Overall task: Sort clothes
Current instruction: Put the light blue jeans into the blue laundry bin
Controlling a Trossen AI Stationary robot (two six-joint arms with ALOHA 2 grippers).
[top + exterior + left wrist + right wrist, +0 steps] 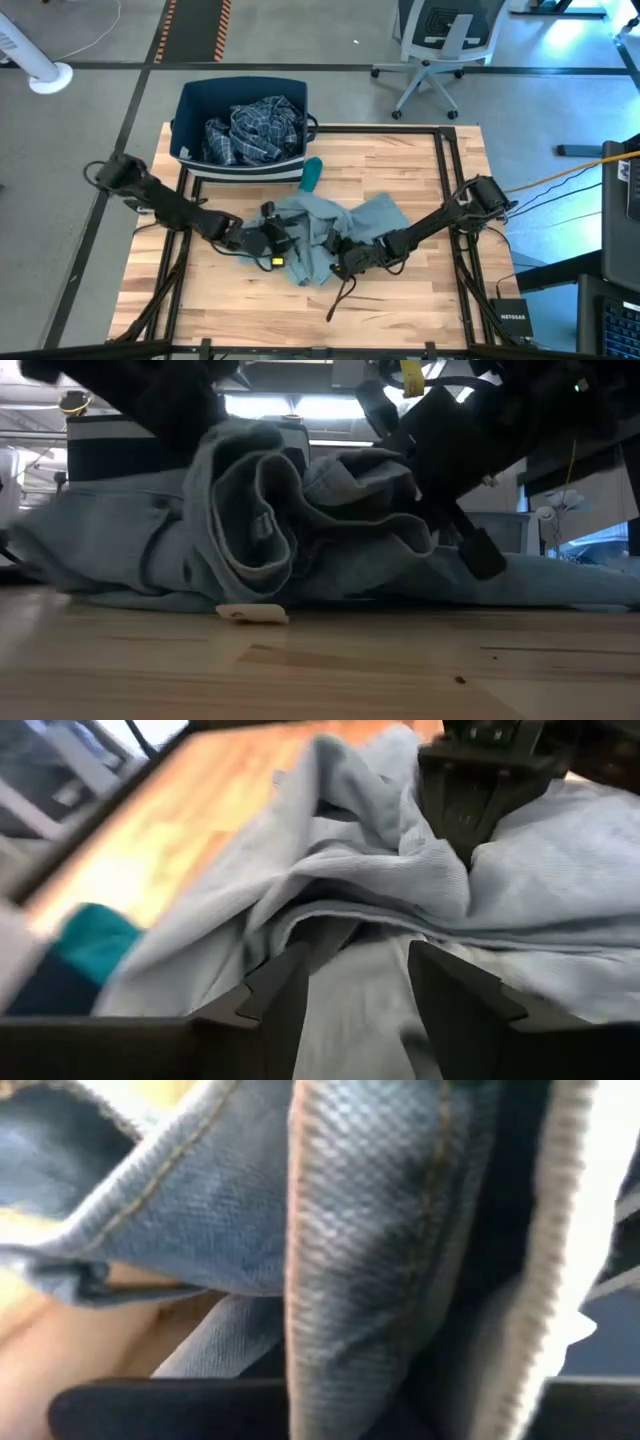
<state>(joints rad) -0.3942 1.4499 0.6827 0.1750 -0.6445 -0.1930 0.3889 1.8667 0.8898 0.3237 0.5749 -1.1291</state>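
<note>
Pale grey-blue cloth, the garment [330, 235], lies crumpled at the middle of the wooden tabletop [420, 300] in the high view, with the left gripper [268, 238] at its nine o'clock edge and the right gripper [350, 258] at its five o'clock edge, both arms reaching in low from the tabletop's sides. At twelve o'clock from the garment a teal piece [312, 172] rests just beside the dark blue bin [190, 110], which sits at the tabletop's far edge and holds the plaid shirt [255, 128]. In the low view the garment [250, 530] fills the middle as a bunched, rolled fold on the tabletop [320, 670], dark arm parts pressing into it from eleven and two o'clock, and a small pale tag [252, 614] lies at its front edge. In the left wrist view the left gripper [355, 985] has its jaws parted with a narrow gap, set over the garment [540, 890] with cloth lying between them; the right gripper [480, 780] shows beyond, bearing down on a gathered ridge of the same cloth, and the teal piece [95, 942] is off to the side. In the right wrist view only the garment [340, 1250], stitched seams and hem, crowds the lens, so I cannot tell how the right jaws stand.
</note>
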